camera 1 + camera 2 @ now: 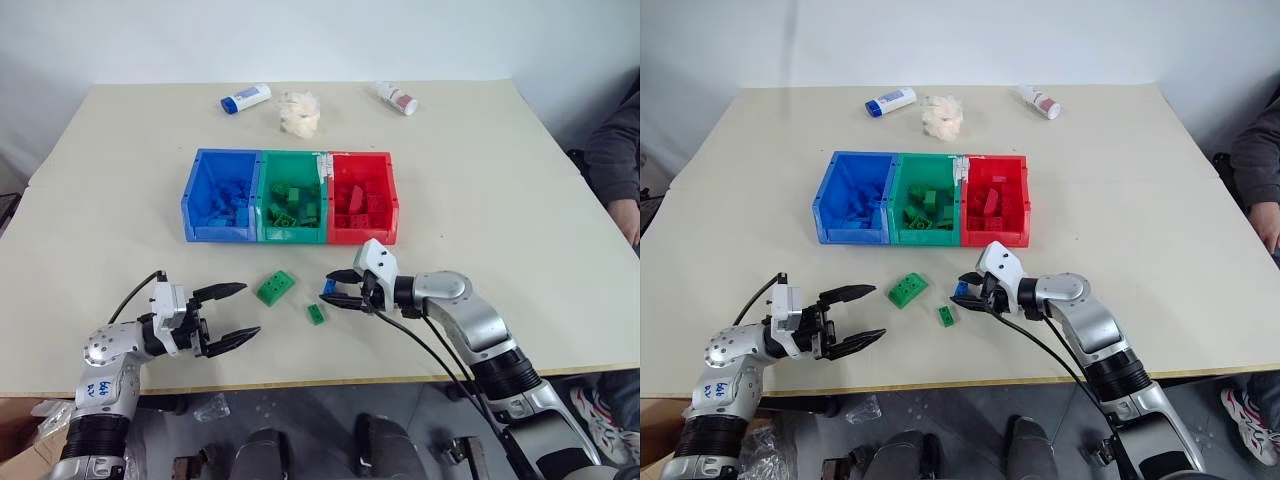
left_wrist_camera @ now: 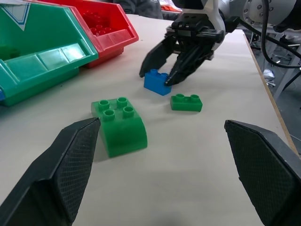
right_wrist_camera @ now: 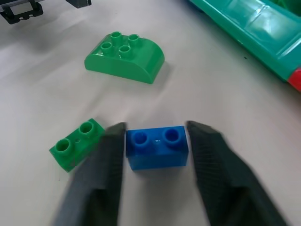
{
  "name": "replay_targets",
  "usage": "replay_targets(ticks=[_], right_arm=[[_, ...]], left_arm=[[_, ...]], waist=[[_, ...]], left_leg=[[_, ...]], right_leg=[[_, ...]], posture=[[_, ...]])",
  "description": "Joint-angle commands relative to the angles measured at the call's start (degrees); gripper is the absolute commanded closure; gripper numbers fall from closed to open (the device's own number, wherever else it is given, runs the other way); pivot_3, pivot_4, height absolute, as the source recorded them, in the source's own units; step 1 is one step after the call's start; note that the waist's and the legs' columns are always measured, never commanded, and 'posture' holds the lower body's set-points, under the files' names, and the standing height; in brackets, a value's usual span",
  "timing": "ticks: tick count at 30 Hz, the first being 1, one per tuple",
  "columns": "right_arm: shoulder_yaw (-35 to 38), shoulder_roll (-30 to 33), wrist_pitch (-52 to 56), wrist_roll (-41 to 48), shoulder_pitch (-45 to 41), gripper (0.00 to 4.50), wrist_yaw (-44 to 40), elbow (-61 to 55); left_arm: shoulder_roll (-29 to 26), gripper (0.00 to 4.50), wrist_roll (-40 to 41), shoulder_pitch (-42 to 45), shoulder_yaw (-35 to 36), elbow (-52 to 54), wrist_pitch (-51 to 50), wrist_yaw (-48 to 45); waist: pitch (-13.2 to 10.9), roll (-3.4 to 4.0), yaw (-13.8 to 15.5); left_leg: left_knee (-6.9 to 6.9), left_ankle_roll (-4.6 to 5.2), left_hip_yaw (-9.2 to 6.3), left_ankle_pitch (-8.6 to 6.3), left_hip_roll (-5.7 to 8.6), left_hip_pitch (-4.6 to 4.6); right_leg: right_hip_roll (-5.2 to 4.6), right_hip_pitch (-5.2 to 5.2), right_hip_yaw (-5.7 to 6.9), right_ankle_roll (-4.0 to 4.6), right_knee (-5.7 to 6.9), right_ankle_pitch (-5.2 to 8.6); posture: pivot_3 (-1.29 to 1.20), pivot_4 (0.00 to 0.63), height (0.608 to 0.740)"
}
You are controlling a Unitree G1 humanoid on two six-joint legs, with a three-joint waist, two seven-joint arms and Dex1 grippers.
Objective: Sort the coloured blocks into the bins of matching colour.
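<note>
Left tool [image 1: 232, 313] nearest, fingers spread wide, empty. Right tool [image 1: 334, 292] fingers straddle one blue block [image 3: 157, 147] on the tabletop [image 1: 500, 200]; grip not confirmed. Two green blocks: small [image 1: 316, 314], large [image 1: 275, 288]. Beyond: three bins [image 1: 290, 196], blocks inside.

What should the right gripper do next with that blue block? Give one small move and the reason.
Probably finish closing, then lift. The right gripper has a finger on each side of the blue block, which sits on the table beside a small green block. The blue bin lies beyond, to the left, so a lift comes next.
</note>
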State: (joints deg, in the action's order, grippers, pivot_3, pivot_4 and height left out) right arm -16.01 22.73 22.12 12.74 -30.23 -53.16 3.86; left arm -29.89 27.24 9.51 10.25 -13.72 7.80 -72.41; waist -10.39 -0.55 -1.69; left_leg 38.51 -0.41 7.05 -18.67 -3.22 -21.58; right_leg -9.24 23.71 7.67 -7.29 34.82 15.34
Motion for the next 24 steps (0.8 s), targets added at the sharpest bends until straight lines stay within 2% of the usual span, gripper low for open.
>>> replay_targets(ticks=[1,8,19,24], right_arm=[[1.1,-0.4,-1.0,0.3,0.2,3.12,0.2,-1.5],[0.7,-0.9,-1.5,0.0,-0.1,3.12,0.2,-1.3],[0.6,-7.8,-5.2,-1.8,-5.9,3.12,2.0,6.0],[0.5,-8.0,-4.2,-1.6,-6.4,1.39,0.7,5.3]], left_arm=[[0.2,0.00,1.0,0.6,0.4,0.4,0.8,-0.2],[0.4,0.00,0.8,0.3,0.5,0.1,1.2,0.1],[0.9,0.00,0.7,0.1,0.6,0.3,1.4,1.1],[0.9,0.00,0.7,0.1,0.7,0.2,1.6,1.4]], waist=[[0.0,0.00,0.0],[0.0,0.00,-0.1],[0.0,0.00,-0.1],[0.0,0.00,0.0]], left_leg=[[0.00,0.00,0.00,0.00,0.00,0.00],[-0.02,-0.01,0.00,-0.01,0.00,0.00],[-0.02,-0.01,0.01,-0.01,0.00,0.00],[-0.01,-0.01,0.00,-0.01,0.00,0.00]], right_leg=[[0.00,0.00,0.00,0.00,0.00,0.00],[0.00,0.00,0.00,0.00,-0.01,0.00],[0.01,0.01,0.00,0.00,0.01,0.00],[0.00,0.01,0.00,0.00,0.01,0.00]], posture=[[0.00,0.150,0.740],[0.00,0.150,0.740],[0.00,0.150,0.740],[0.00,0.150,0.740]])
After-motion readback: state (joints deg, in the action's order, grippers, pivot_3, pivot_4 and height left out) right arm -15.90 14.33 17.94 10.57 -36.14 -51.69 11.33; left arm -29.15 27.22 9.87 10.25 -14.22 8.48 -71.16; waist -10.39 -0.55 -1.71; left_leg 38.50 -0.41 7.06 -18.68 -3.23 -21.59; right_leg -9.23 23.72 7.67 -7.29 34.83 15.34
